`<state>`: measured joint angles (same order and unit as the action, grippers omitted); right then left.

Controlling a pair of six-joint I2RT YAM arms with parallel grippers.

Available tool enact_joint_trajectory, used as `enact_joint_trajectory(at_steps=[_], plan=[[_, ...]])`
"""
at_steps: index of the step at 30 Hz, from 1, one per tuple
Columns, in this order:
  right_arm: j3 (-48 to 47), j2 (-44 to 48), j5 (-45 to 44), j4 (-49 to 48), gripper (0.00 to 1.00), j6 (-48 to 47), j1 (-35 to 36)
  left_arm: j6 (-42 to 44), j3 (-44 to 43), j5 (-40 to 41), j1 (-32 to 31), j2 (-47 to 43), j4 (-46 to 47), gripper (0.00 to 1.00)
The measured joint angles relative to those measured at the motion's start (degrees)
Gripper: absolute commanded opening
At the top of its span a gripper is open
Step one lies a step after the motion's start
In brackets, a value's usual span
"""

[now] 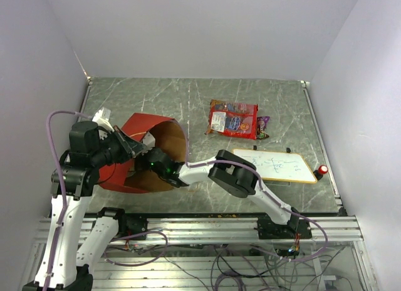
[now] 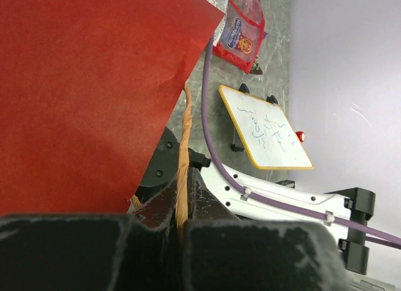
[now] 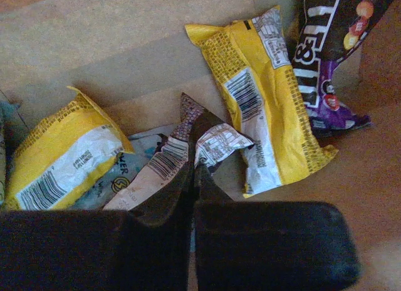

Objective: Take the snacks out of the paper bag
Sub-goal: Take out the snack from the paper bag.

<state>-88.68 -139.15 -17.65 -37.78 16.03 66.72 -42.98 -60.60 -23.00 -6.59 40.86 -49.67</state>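
Two slip risks: a corner-only pinch inside the bag, and a thin handle as the only anchor.
Paper bag [image 1: 141,125] is lying on its side at the table's left, mouth facing the right arm. The right gripper [image 3: 193,175] is working deep inside it, fingers pressed together on just the crinkled corner of a pale packet [image 3: 156,169]. That glossy film is probably going to be sliding free on the pull-out. The pale packet is touching a yellow packet [image 3: 269,103] and overlapping a blue-white one [image 3: 122,175], so either may be dragging along and dropping at the mouth. The left gripper [image 2: 182,225] is pinching only the twisted handle [image 2: 183,147], so if that is twisting or slipping, the whole bag is travelling with the pull. A large red bag [image 1: 233,118] is already lying out on the table.
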Motion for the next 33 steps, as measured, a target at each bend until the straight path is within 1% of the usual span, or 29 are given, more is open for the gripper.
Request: enact_joint_trajectory(at_steps=[10, 16, 26, 31, 33], plan=[[9.42, 8.94, -2.32, 1.05, 0.00, -1.99, -0.02, 0.11, 1.79, 0.94, 0.00, -2.21, -1.22, 0.07], [13.75, 14.47, -1.31, 2.58, 0.00, -1.99, -0.02, 0.20, 1.81, 0.96, 0.00, -2.34, -1.25, 0.07], [23.39, 31.87, 2.89, 7.58, 0.00, -3.19, -0.02, -0.52, 2.95, 0.98, 0.00, -0.42, 0.68, 0.07], [27.80, 39.67, 4.26, 12.07, 0.00, -4.90, -0.02, 0.81, 2.95, 0.96, 0.00, 1.36, 1.03, 0.07], [31.30, 43.74, 4.57, 13.62, 0.00, -6.25, -0.02, 1.38, 2.95, 0.92, 0.00, 2.05, 1.05, 0.07]])
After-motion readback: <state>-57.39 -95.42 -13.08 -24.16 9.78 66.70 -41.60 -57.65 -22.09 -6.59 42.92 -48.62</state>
